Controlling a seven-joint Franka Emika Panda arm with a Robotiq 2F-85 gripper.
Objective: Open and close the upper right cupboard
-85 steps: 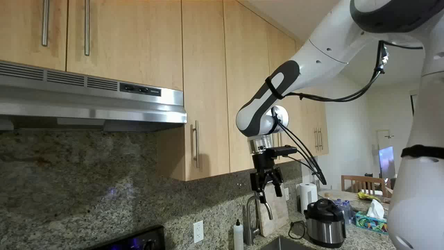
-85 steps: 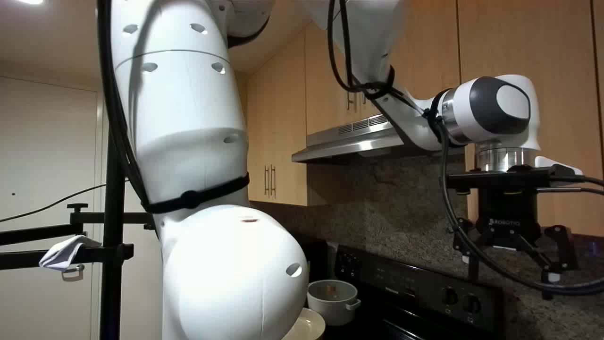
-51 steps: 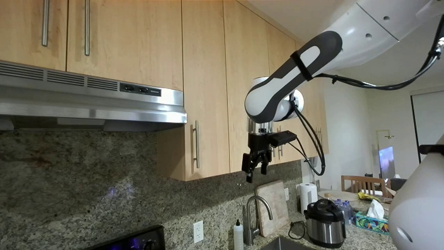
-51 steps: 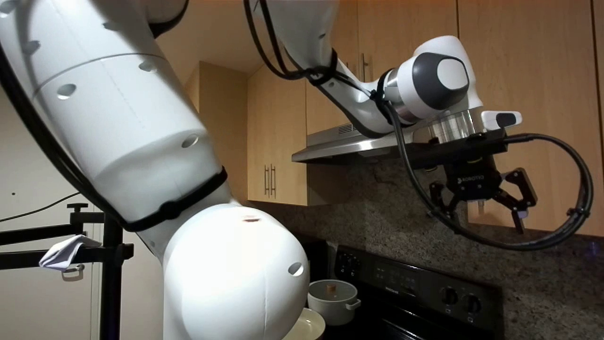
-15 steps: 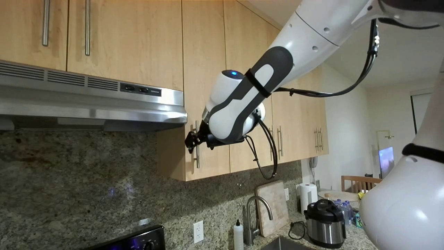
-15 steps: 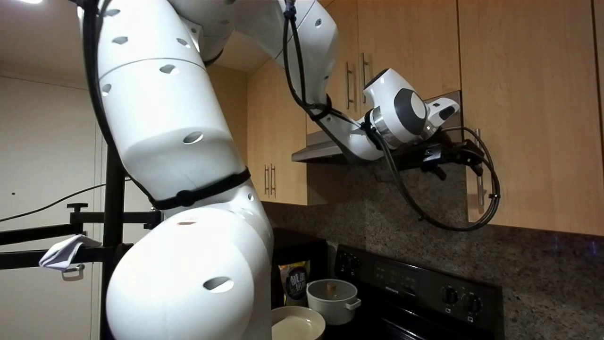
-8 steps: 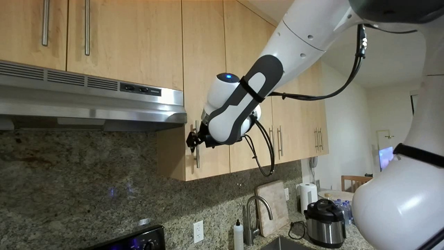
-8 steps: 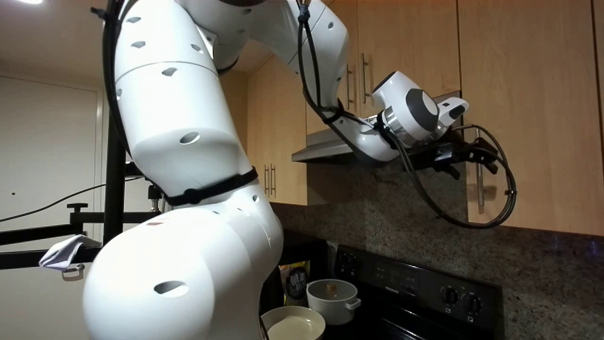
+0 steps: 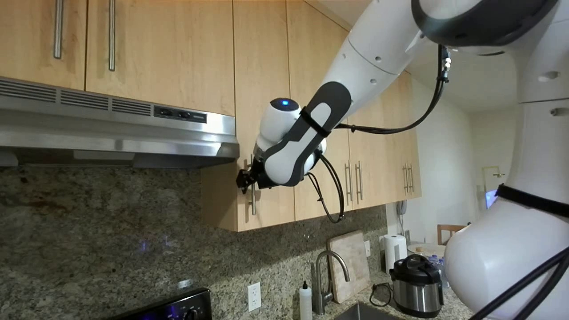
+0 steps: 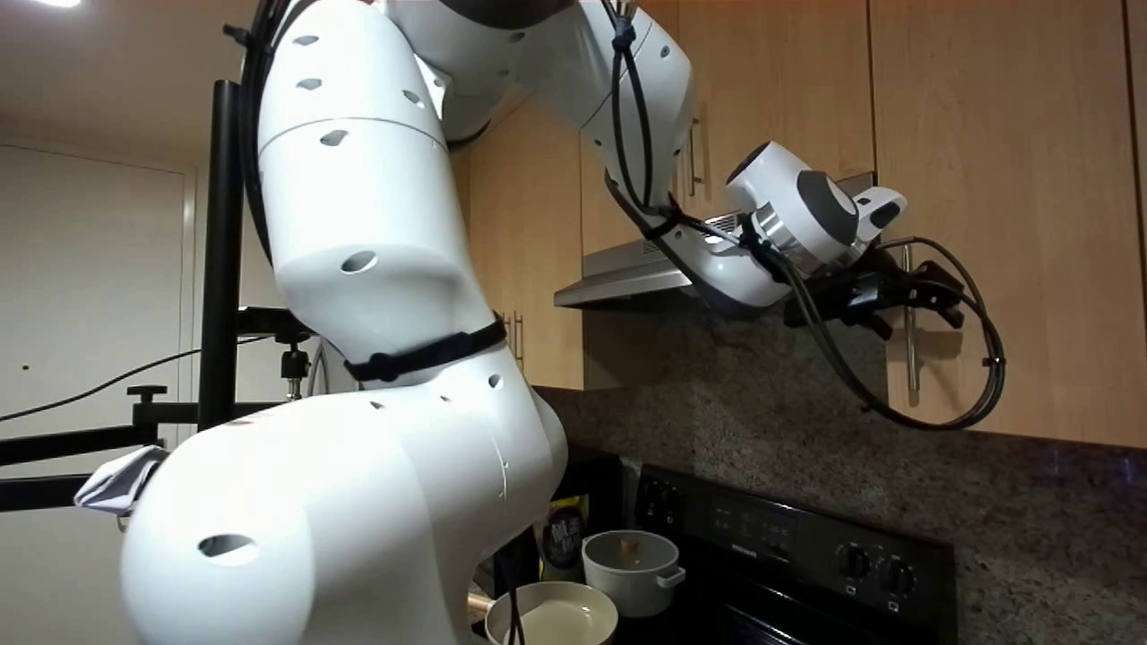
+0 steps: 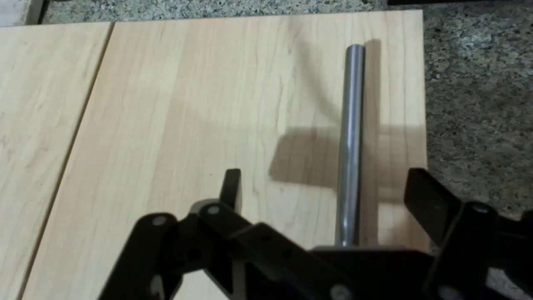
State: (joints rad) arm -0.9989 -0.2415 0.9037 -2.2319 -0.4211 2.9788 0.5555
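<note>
Upper right cupboard (image 9: 255, 89): upper centre of an exterior view, closed; tall, narrow, faced in pale, finely grained wood | handle (image 11: 352, 137): slim, round bar of grey metal, right of centre in the wrist view, its shadow falling on the wood | end effector (image 11: 322, 183): jaws wide apart, one on each side of the handle

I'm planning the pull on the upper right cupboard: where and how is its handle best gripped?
Probably mid-length on the handle, from straight in front, closing across its width: it is a slim upright bar standing off the door. The wrist view shows the tool open, the handle between its fingers.
</note>
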